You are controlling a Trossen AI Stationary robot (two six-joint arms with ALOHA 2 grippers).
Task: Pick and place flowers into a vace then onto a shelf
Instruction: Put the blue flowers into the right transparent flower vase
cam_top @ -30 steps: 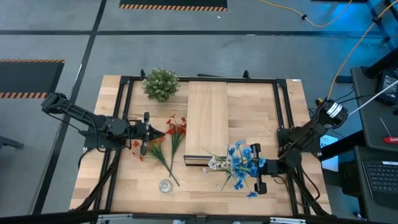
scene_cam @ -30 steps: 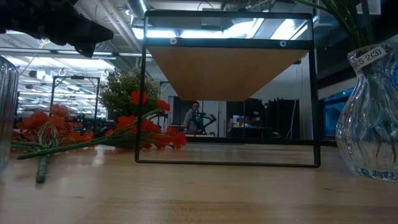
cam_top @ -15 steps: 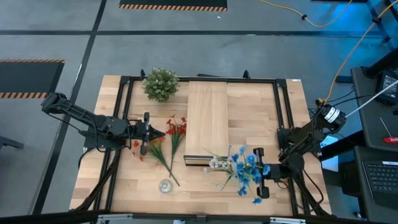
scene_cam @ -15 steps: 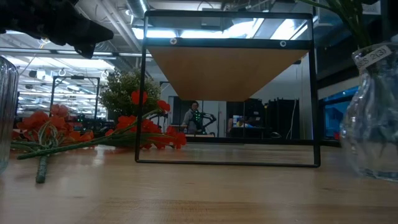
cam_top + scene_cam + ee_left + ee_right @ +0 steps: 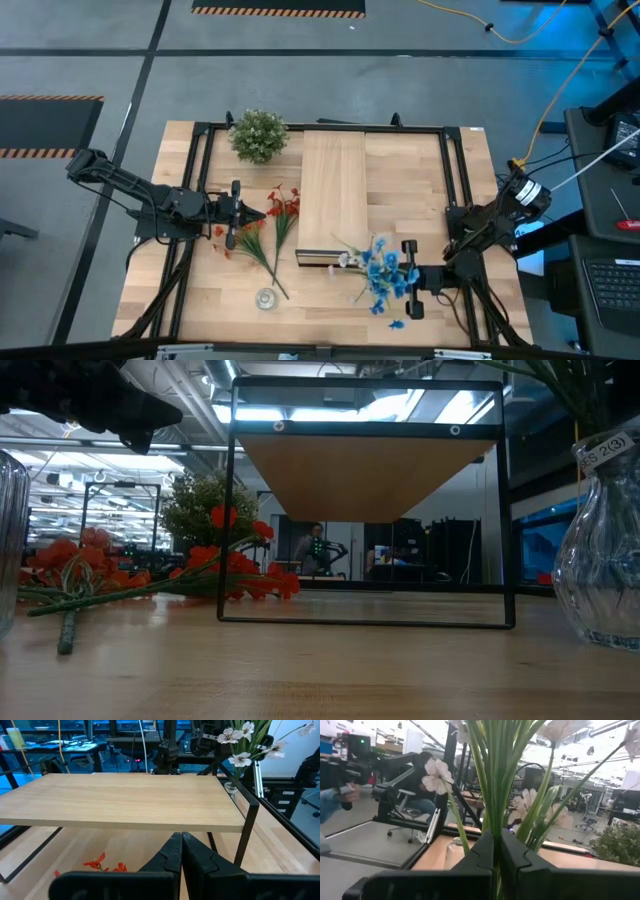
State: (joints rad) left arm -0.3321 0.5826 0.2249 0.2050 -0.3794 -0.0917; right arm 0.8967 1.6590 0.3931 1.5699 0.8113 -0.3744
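Shifted right: glass vase [image 5: 603, 550] (ribbed) | right gripper [image 5: 411, 279] clamps the flower stems | left gripper [image 5: 234, 213] closed

Shelf [image 5: 333, 192]: pale wood planks, matt, smooth; thin black metal frame. Table [image 5: 430, 200]: light wood, faint sheen. Vase [image 5: 603, 555]: clear ribbed glass, glossy, paper label. Flowers [image 5: 385, 270]: cloth-like blooms, plastic-looking stems. Left gripper [image 5: 181, 855]: matt black plastic.

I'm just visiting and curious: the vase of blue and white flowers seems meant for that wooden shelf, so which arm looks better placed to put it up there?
The right. Its gripper is already shut on the flowers' stems, just beside the shelf front. The left gripper waits shut over the red-orange flowers.
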